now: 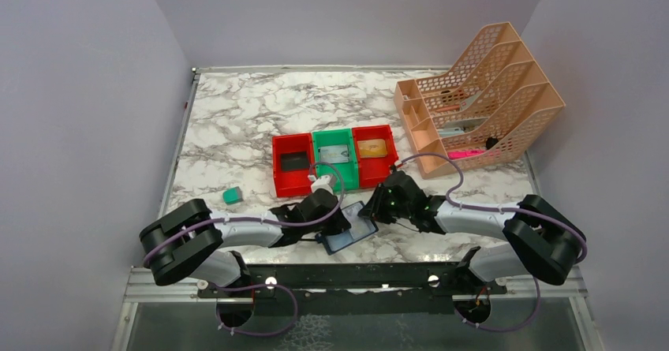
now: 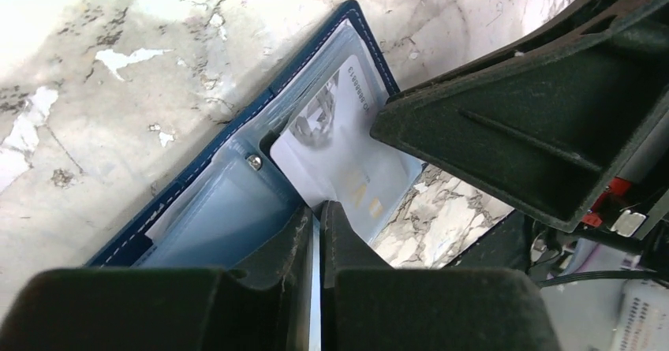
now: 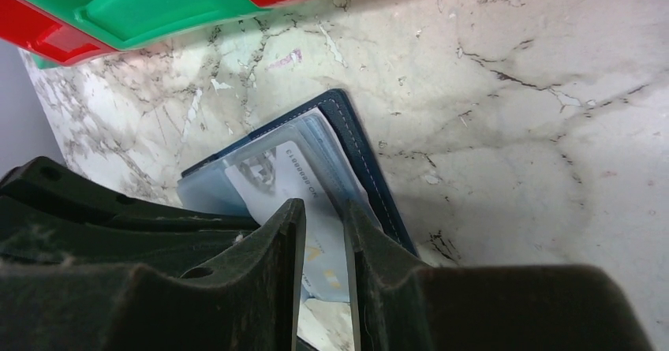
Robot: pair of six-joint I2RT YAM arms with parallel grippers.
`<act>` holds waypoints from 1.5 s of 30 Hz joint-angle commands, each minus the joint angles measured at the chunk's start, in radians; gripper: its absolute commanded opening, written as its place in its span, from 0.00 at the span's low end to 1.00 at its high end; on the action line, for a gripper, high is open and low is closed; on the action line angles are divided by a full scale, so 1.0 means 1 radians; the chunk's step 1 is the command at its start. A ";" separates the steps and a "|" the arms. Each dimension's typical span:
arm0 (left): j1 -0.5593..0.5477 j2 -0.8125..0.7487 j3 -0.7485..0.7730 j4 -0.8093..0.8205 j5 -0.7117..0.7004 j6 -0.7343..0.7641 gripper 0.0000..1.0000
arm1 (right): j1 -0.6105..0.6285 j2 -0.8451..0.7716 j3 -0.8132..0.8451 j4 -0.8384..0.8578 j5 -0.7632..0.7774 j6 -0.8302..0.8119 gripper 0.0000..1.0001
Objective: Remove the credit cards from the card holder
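The navy card holder (image 1: 353,230) lies open on the marble table between my two grippers. Its pale blue pockets (image 2: 229,213) face up, and a pale silver-white card (image 2: 339,154) sticks partway out of one. My left gripper (image 2: 318,209) is shut on the holder at the pocket edge, with a thin pale strip between its fingers. My right gripper (image 3: 323,209) is slightly open, its tips over the protruding card (image 3: 288,169) beside the holder's navy edge (image 3: 367,158). A black card (image 1: 294,160), a silver card (image 1: 334,154) and a gold card (image 1: 375,147) lie in the bins.
Three joined bins, red (image 1: 282,179), green (image 1: 347,179) and red (image 1: 392,142), stand just behind the holder. A small teal block (image 1: 231,195) lies at the left. An orange mesh file rack (image 1: 481,98) stands at the back right. Walls close in both sides.
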 commanded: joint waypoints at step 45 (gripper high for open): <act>-0.002 0.009 0.234 -0.410 -0.042 0.264 0.00 | 0.007 -0.004 -0.025 -0.041 -0.061 -0.098 0.30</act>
